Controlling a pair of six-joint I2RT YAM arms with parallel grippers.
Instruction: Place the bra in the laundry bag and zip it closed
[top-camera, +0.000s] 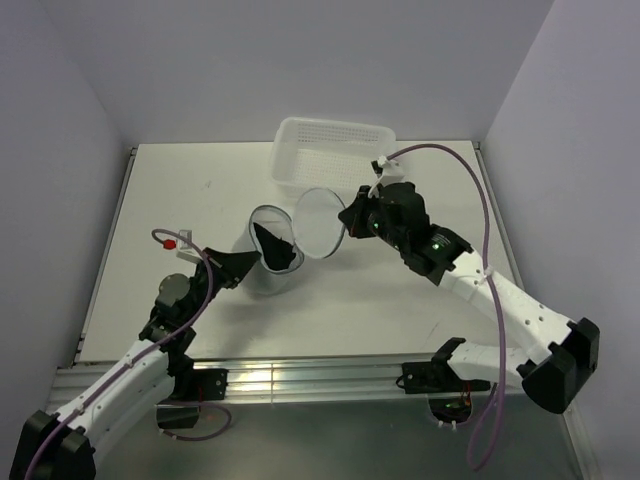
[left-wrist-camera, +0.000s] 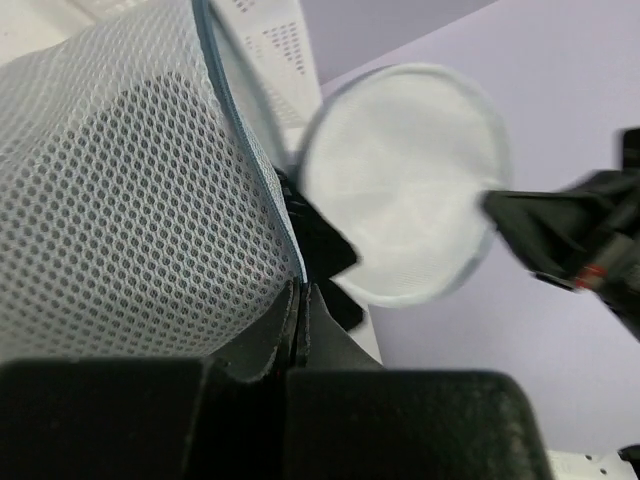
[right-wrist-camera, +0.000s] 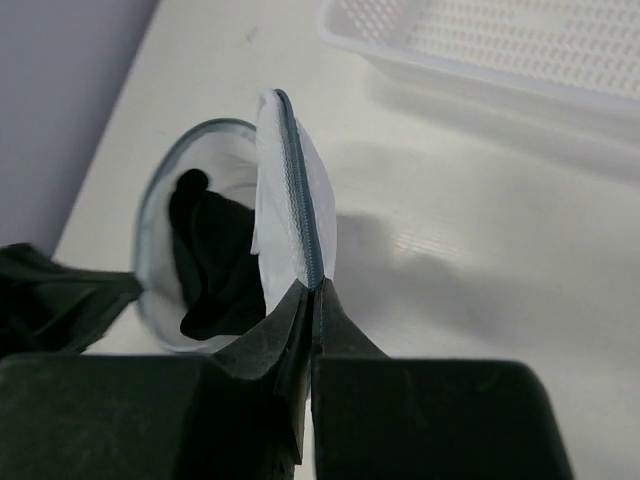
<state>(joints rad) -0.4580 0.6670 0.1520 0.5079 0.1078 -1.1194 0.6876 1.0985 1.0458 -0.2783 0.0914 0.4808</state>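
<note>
The white mesh laundry bag (top-camera: 262, 268) lies open mid-table, its round lid held open. The black bra (top-camera: 277, 247) sits inside the bag's body; it also shows in the right wrist view (right-wrist-camera: 212, 262). My left gripper (top-camera: 243, 264) is shut on the zipper rim of the bag's body (left-wrist-camera: 120, 190). My right gripper (top-camera: 348, 217) is shut on the zipper rim of the lid, holding it upright; that rim (right-wrist-camera: 298, 200) runs up from my fingertips in the right wrist view. The raised lid (left-wrist-camera: 400, 180) shows as a white disc in the left wrist view.
A rectangular white perforated plastic basket (top-camera: 335, 150) stands at the back of the table, just behind the bag. Purple walls close in on the left, back and right. The right arm's cable (top-camera: 480, 200) arcs above the table's right side.
</note>
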